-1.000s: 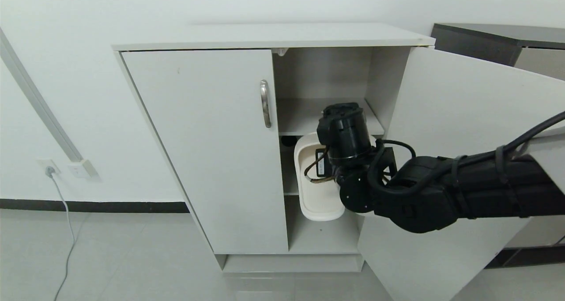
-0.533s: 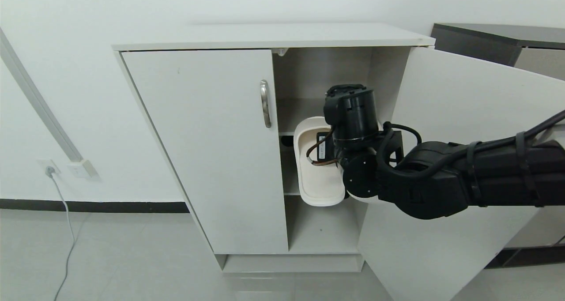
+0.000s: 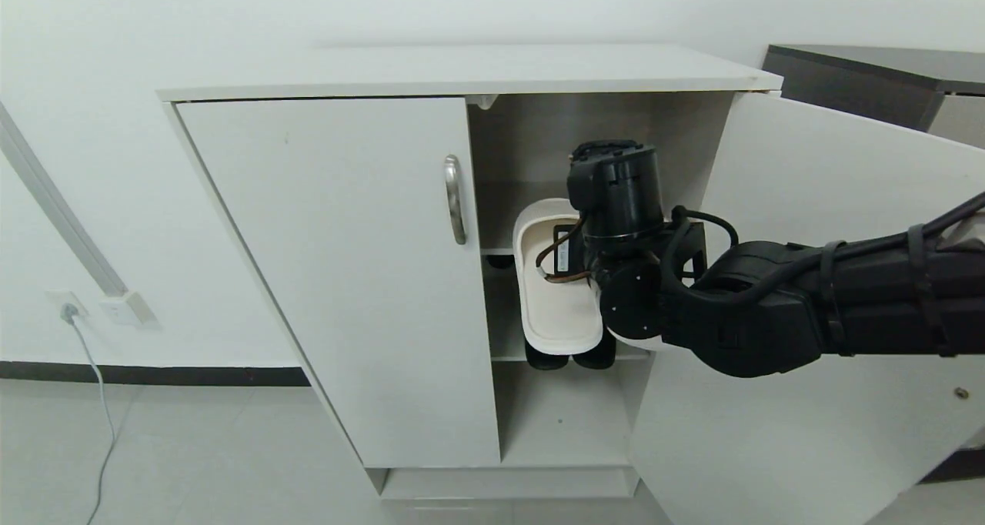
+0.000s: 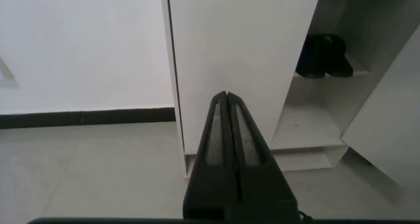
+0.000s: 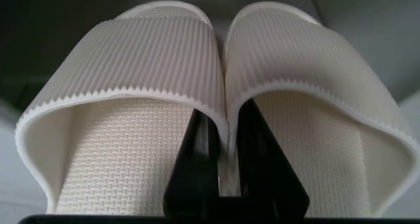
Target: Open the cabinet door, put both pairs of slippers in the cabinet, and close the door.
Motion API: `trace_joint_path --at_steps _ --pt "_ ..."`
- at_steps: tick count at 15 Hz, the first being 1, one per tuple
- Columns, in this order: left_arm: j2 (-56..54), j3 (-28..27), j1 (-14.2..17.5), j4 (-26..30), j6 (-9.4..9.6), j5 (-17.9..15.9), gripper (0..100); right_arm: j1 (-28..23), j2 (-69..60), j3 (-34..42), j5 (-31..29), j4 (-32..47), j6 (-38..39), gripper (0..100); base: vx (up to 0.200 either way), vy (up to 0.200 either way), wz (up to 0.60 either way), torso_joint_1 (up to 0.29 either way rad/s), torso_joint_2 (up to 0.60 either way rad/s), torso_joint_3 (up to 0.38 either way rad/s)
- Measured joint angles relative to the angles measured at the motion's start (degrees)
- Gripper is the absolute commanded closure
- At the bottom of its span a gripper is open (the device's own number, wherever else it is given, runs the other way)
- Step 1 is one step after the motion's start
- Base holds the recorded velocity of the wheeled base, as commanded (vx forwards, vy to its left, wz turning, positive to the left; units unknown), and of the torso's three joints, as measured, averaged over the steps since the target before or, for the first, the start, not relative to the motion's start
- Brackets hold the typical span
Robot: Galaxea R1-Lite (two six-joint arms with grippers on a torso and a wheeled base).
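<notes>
- The right gripper (image 5: 226, 142) is clamped narrow on the white slippers (image 5: 131, 86), pinching the inner strap edges of the two slippers together between its fingers.
- The right arm holds this pair (image 3: 555, 309) in the open right half of the cabinet (image 3: 462, 67). The pair is tilted steeply, with the upper end at the level of the upper shelf (image 3: 500, 221) and the lower end hanging down near the middle shelf (image 3: 504, 346).
- Contact between the white slippers and either shelf cannot be determined.
- The black slippers (image 3: 571, 358) sit side by side on the middle shelf, directly behind the lower end of the white pair.
- The opening is bounded by the edge of the closed left door (image 3: 331, 279) on one side and the cabinet's right wall on the other. The white pair stands just beside the left door edge.
- The right door (image 3: 808, 202) stands swung out wide, and the right arm passes in front of it.
- The bottom compartment (image 3: 562, 417) lies below the black slippers.
- The handle (image 3: 455, 199) is mounted upright at the left door edge.
- The left gripper (image 4: 226, 99) has its fingers pressed together and grips nothing. It hangs above the floor (image 3: 192, 448), well apart from the cabinet front.
- A wall socket (image 3: 69, 307) with a cable (image 3: 96, 402) sits to the left of the cabinet, and a dark cabinet (image 3: 869, 71) stands to its right.
</notes>
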Motion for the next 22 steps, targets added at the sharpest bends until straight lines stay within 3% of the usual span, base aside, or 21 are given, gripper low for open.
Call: trace_joint_path --at_steps 13,22 --pt "0.0 0.1 0.1 -0.1 0.32 0.2 100 -1.3 2.3 1.0 2.8 -2.7 -2.0 100 0.000 0.000 0.00 0.000 0.00 0.000" --pt "0.0 0.1 0.0 -0.2 0.27 0.3 100 -8.4 12.4 -24.6 9.2 10.8 -3.1 100 0.000 0.000 0.00 0.000 0.00 0.000"
